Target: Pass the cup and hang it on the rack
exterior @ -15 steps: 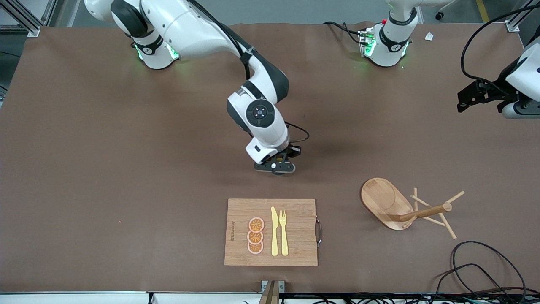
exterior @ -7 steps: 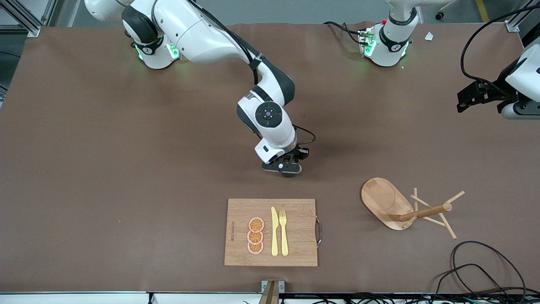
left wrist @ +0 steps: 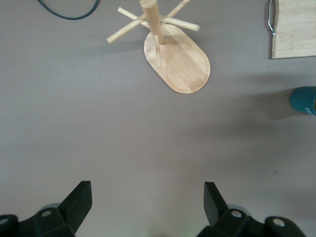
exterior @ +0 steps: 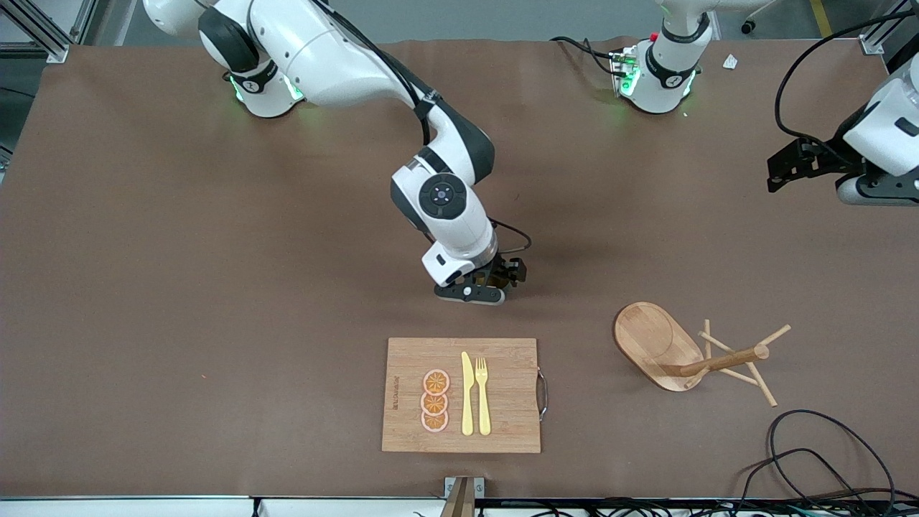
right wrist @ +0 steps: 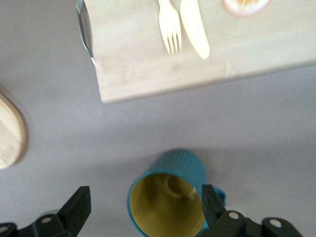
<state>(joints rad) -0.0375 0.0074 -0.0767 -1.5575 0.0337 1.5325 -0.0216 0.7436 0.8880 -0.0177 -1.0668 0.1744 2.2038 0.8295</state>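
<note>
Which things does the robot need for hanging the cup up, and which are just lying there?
Needed: cup, rack, right gripper, left gripper.
Just lying there: cutting board, knife, fork, orange slices, cable.

The cup [left wrist: 305,100] is cut off at the left wrist view's edge.

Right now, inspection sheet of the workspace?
Surface: brown table, flat.
Job's things: cup upright on the table between the right pincer's fingers; rack upright toward the left arm's end.
Clutter: cutting board with knife, fork, three orange slices.
Grippers: right pincer open around the cup; left pincer open, over bare table, starting to move.
Cables: black loops on the table near the rack.
Surroundings: grey floor, metal frame parts.
</note>
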